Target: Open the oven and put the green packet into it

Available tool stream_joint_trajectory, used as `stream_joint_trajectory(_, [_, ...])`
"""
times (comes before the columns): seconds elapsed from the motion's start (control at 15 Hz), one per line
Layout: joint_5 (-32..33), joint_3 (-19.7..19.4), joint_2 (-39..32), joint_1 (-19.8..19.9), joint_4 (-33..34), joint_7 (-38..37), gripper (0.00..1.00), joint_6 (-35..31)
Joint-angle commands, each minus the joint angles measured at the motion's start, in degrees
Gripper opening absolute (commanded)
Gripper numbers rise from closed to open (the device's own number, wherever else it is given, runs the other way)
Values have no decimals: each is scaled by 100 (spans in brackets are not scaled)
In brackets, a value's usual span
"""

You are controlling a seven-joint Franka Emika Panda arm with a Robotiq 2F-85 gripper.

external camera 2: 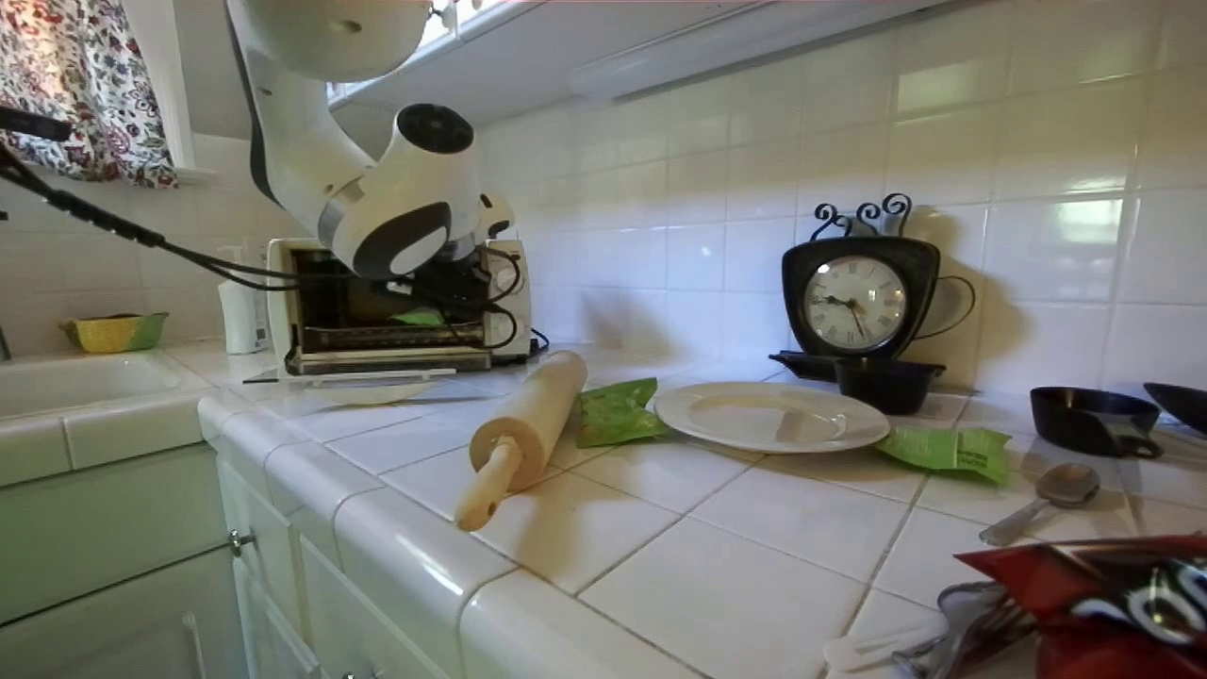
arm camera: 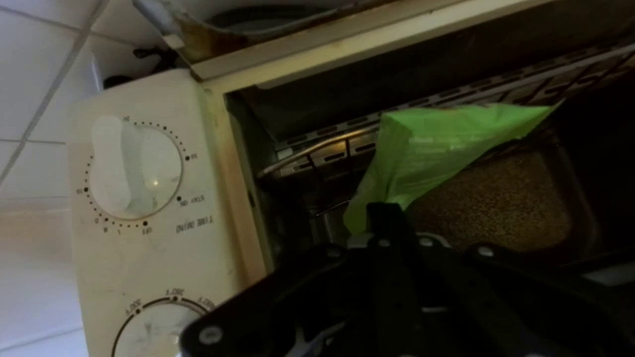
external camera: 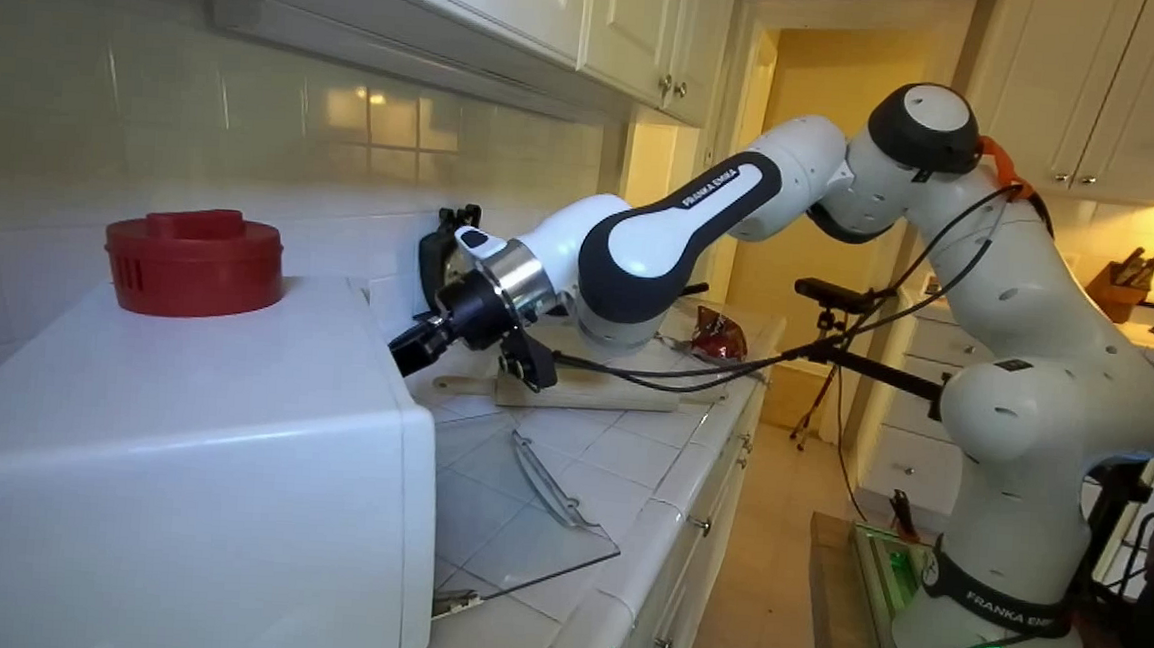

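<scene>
- One green packet (arm camera: 436, 153) is within the open mouth of the oven (external camera: 174, 530); whether it touches the rack (external camera 2: 368, 337) I cannot tell.
- The gripper (arm camera: 387, 218) stands narrow at the oven front, its fingertips pinched on one end of that packet.
- The glass door (external camera: 514, 536) is lowered and lies out over the counter (external camera: 629, 457).
- A red tub (external camera: 195, 266) sits on top of the oven; beside the mouth is a panel (arm camera: 134, 258) with white dials (arm camera: 149, 173).
- A second green packet (external camera 2: 618, 413) lies on the counter between the rolling pin (external camera 2: 537, 410) and the white plate (external camera 2: 773, 415).
- A third green packet (external camera 2: 952, 453) lies just beside the plate's opposite edge.
- The black clock (external camera 2: 858, 302) stands behind the plate, near the tiled wall (external camera 2: 641, 207).
- A spoon (external camera 2: 1066, 486) lies near the red bag (external camera 2: 1094, 589).
</scene>
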State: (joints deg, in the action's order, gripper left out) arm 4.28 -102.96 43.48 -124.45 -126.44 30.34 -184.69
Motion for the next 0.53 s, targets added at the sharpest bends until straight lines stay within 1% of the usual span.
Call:
stream_joint_trajectory(0.0, [480, -342, 263, -518, 517, -191, 0, 19])
stream_joint_trajectory(0.13, [576, -449, 297, -698, 698, -234, 0, 70])
stream_joint_trajectory(0.2, [601, -500, 302, -778, 762, -265, 26, 80])
stream_joint_trajectory(0.27, [621, -545, 306, -849, 814, -286, 27, 86])
stream_joint_trajectory(0.4, [643, -550, 289, -887, 813, -350, 39, 111])
stream_joint_trajectory(0.47, [632, -530, 256, -867, 751, -404, 47, 117])
